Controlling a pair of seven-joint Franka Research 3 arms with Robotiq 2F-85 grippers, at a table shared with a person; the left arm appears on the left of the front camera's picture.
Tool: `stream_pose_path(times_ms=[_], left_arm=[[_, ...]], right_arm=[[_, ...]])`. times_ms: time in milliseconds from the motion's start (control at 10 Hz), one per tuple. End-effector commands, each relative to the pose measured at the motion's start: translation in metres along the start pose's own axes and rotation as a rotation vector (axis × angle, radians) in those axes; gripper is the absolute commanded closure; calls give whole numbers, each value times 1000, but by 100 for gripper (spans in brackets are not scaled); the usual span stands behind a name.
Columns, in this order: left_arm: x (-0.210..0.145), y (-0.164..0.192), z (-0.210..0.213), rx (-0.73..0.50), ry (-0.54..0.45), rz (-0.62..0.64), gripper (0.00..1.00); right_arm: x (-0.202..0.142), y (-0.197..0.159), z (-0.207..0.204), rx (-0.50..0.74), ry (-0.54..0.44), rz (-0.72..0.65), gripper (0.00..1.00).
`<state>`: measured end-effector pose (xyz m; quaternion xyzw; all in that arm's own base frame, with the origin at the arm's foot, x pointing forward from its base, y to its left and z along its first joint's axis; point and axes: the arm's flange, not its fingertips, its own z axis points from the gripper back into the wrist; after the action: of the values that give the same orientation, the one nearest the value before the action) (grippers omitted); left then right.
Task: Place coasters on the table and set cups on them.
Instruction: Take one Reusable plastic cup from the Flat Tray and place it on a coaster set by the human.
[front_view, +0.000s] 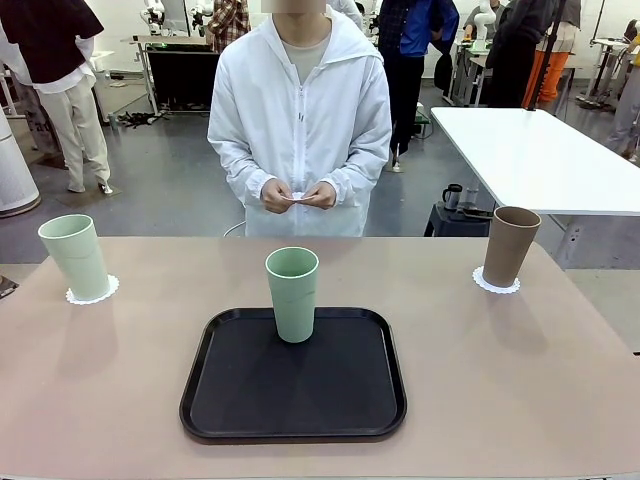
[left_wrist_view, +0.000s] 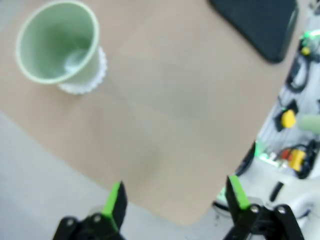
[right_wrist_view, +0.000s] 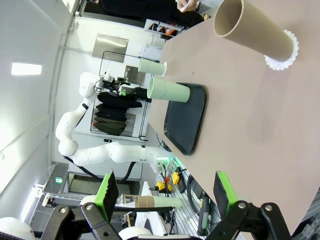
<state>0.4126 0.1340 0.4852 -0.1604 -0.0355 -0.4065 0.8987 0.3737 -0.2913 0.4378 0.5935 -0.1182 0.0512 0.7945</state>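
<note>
Two of the three places are set. The left cup (front_view: 78, 257) stands upright on the left coaster (front_view: 92, 291), near the far left corner of the table (front_view: 500, 380). The brown cup (front_view: 510, 246) stands upright on the right coaster (front_view: 496, 283), toward the far right. Each doily's lacy edge shows around its cup's base.

The third place is not set. The middle cup (front_view: 292, 294) stands upright on the tray's (front_view: 230, 400) far edge with nothing under it, and no bare coaster lies on the table. The person at the far side holds a small white piece (front_view: 297, 197) between both hands (front_view: 275, 195). It is probably the last coaster, though it is too small for you to be sure. By my reading, that coaster has to go down on the table and the middle cup has to come off the tray onto it.

Neither arm is engaged.

- **Left gripper** (left_wrist_view: 175, 197): the jaws are spread wide with nothing between the green pads. It hangs over the table's edge, with the left cup and its coaster well apart from it and a corner of the tray far off to one side.
- **Right gripper** (right_wrist_view: 165, 192): this one also stands wide and empty, touching nothing. It looks sideways along the tabletop, with the brown cup on its coaster well beyond the fingers and the tray with the middle cup farther off.

You have both grippers free for the last cup.
</note>
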Motion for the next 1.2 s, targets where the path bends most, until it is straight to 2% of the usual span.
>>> stream_pose_path(times_ms=[0, 200, 400, 500, 1100], left_arm=[[16, -25, -13, 123, 38, 71, 0], [37, -37, -28, 271, 57, 161, 0], [49, -37, -35, 327, 52, 204, 0], [43, -32, -19, 241, 16, 127, 0], [43, -32, -19, 241, 16, 127, 0]], right_arm=[[0, 1, -1, -5, -2, 0, 0], [0, 1, -1, -5, -2, 0, 0], [0, 1, -1, -5, -2, 0, 0], [0, 1, -1, -5, -2, 0, 0], [0, 1, -1, -5, -2, 0, 0]])
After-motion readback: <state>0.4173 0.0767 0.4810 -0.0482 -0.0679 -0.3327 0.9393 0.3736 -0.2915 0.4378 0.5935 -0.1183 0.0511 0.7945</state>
